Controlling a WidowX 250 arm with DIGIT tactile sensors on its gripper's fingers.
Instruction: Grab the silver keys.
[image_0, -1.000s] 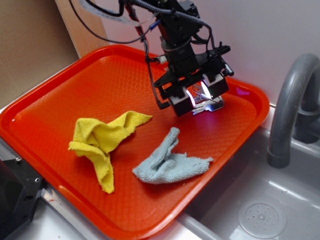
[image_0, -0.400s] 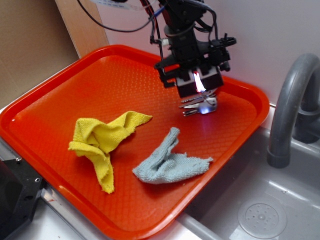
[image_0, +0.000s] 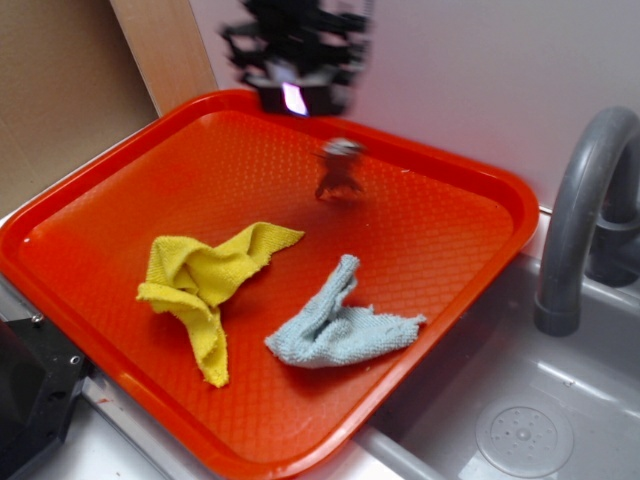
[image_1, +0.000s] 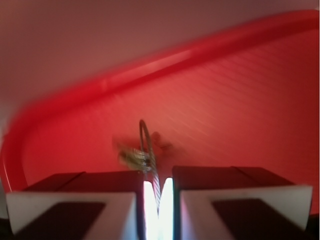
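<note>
Hand (image_0: 296, 97) in the exterior view is blurred, up over the tray's (image_0: 470, 260) far rim — the silver keys (image_0: 338, 172) hang below it and a bit to the right, above the tray.

Wrist view: pads (image_1: 125, 200) nearly closed, clamped on the key ring (image_1: 148, 150), bunch dangling straight down — looks grabbed.

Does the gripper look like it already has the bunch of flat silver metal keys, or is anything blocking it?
Probably yes: the gripper looks shut on the ring of the silver keys, which hang blurred above the orange plastic tray, away from both cloths.
</note>
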